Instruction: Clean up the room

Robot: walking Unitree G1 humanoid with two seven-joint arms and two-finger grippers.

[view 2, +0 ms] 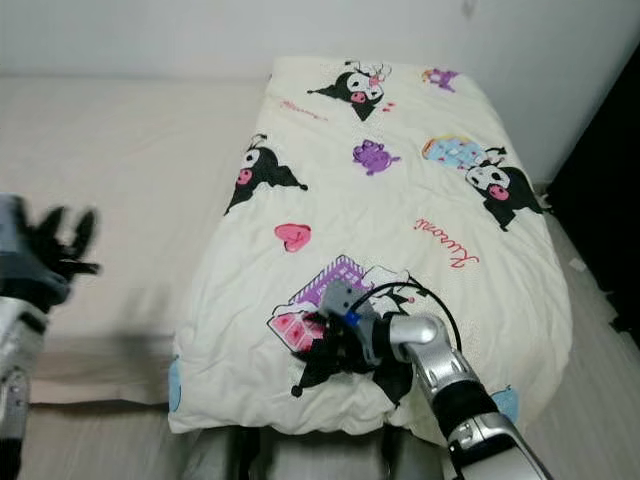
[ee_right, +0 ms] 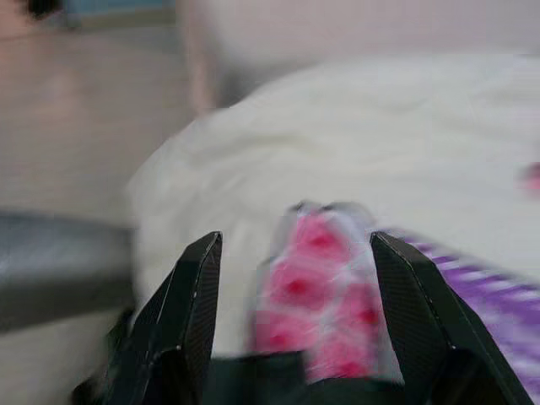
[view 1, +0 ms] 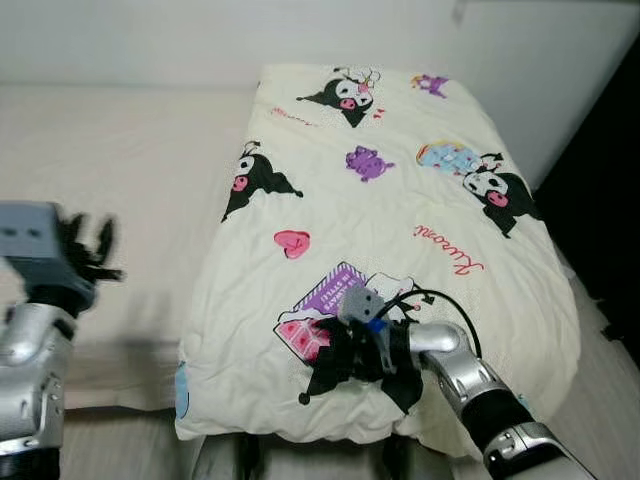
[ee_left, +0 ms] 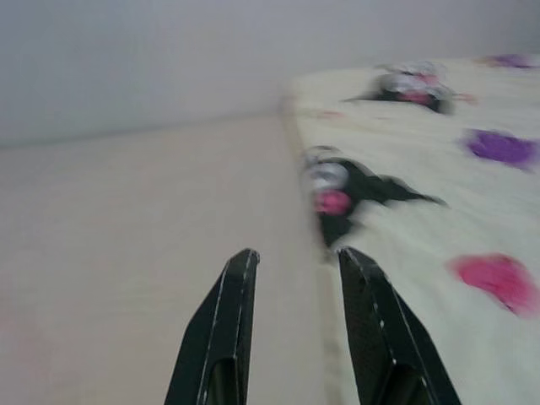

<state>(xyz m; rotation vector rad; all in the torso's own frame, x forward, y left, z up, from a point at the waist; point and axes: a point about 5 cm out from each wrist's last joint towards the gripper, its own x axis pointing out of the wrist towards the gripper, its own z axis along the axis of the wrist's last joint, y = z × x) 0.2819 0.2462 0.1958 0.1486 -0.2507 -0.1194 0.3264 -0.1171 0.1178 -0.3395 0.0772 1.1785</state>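
Note:
A cream blanket [view 1: 400, 200] printed with black cartoon figures, hearts and purple shapes lies spread along the right half of a bed. My right gripper [view 1: 332, 362] is held above the blanket near its front edge, by a pink and purple print [ee_right: 316, 295]. In the right wrist view its fingers [ee_right: 196, 291] stand open, with the pink print between them and nothing gripped. My left gripper [view 1: 88, 250] is raised at the left, over the bare beige sheet [view 1: 120, 170] and blurred. Seen from the left wrist, its fingertips [ee_left: 240, 270] are apart and point along the blanket's left edge [ee_left: 321, 211].
A pale wall [view 1: 150, 40] runs behind the bed. A black panel or curtain stands to the right of the bed. Floor [view 1: 120, 445] shows below the bed's front edge, where the blanket hangs over slightly.

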